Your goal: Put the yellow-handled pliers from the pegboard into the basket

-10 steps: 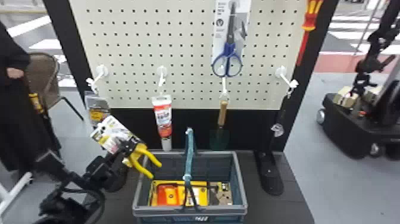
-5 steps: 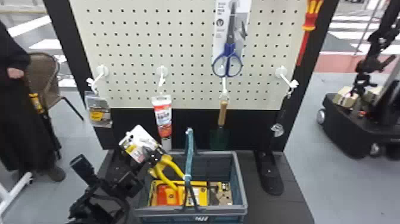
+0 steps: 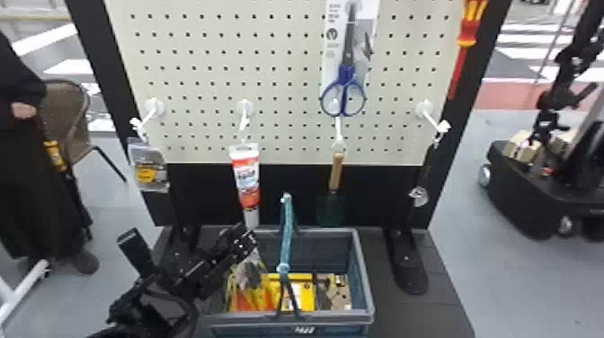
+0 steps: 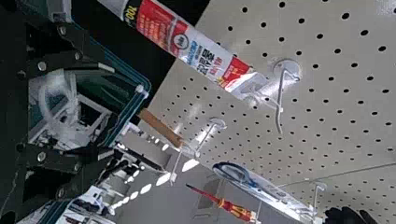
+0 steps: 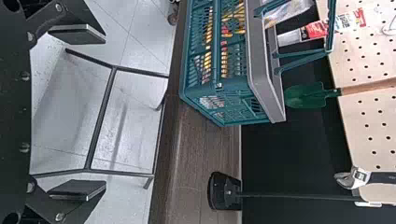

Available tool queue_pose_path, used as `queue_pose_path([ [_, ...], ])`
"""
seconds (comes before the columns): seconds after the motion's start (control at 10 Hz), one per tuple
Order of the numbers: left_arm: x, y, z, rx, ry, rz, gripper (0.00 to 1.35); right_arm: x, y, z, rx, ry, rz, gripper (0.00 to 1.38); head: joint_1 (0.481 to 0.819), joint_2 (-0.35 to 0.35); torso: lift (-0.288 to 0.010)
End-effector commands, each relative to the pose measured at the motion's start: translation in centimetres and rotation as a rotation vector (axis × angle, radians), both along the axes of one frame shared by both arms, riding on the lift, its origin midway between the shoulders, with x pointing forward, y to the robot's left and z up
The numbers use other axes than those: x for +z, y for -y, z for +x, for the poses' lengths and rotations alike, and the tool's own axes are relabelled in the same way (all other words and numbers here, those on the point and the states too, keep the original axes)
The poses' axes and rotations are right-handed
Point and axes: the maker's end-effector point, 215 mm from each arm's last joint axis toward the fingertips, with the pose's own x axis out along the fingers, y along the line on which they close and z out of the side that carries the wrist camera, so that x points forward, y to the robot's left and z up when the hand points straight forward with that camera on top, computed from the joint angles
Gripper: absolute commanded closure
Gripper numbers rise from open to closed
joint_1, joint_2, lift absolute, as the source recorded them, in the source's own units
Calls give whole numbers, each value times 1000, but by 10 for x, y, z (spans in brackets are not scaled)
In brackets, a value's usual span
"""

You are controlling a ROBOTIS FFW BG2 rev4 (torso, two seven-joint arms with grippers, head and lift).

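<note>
My left gripper (image 3: pixel 245 242) hangs over the left part of the basket (image 3: pixel 366 287). In the left wrist view this gripper (image 4: pixel 111 111) is open, with clear packaging (image 4: pixel 60 109) visible between and beyond its fingers. Just below it in the head view is the blurred pliers package (image 3: pixel 248 272), inside the basket's left side; the yellow handles cannot be told apart from the yellow items there. Clear packaging (image 5: pixel 292 10) also shows at the basket rim (image 5: pixel 268 93) in the right wrist view. My right gripper (image 5: pixel 81 112) stands open and empty beside the basket.
Behind the basket hang a glue tube (image 3: pixel 246 180), a trowel (image 3: pixel 335 180) and a small package (image 3: pixel 150 166). Scissors (image 3: pixel 345 90) and a screwdriver (image 3: pixel 467 40) are higher up. The basket's handle (image 3: pixel 286 229) stands upright. Stand feet (image 3: pixel 406 269) flank it.
My left gripper has moved right to the basket and opened, letting go of the pliers package. The package has gone from the basket's left edge down inside it.
</note>
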Motion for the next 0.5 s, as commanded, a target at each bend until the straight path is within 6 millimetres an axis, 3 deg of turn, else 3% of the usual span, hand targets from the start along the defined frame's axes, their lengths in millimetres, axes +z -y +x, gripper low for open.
queue_pose_path([
  [0.0,8,-6,3,8,16,2,168,-1,-1,0,-2,-1,2,193,549,0,-100],
  [0.2,10,-7,4,11,20,1,279,-1,-1,0,-2,-1,2,193,549,0,-100],
  [0.4,9,-7,4,12,17,-1,282,-1,-1,-1,-2,-4,2,193,549,0,-100],
])
